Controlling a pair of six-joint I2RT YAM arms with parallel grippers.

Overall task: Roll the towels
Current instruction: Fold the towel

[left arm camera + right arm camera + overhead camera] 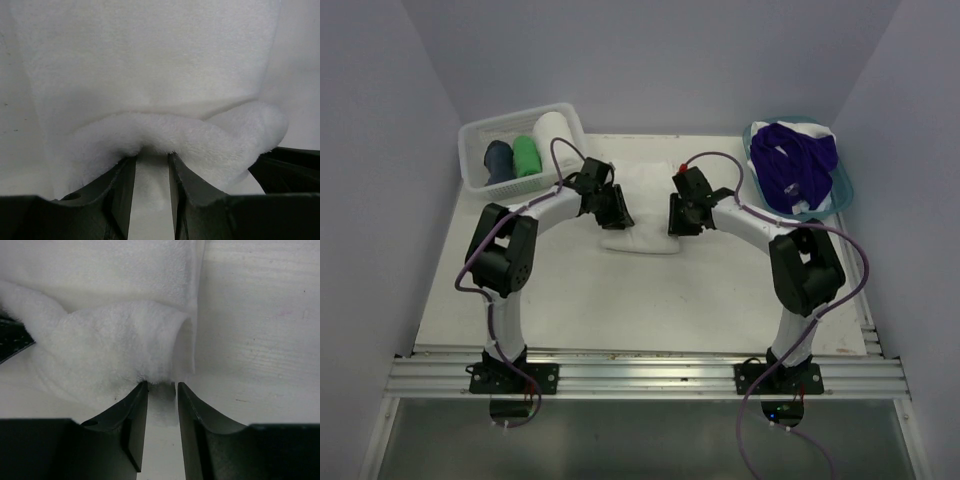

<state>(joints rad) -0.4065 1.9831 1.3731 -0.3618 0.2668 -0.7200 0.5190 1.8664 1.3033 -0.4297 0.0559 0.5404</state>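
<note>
As three towels (525, 155) fill the basket (470, 131), one white towel (642, 240) lies half-rolled.

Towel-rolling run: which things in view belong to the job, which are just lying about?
Job:
- white towel at centre
- purple towel
- navy towel, rolled
- green towel, rolled
- white roll

Lying about:
- white basket holding the rolls
- blue tub under the purple towel

Pale table (620, 300) with white towel (645, 215) mid-far, white basket (472, 160) far left, blue tub (847, 190) far right.
</note>
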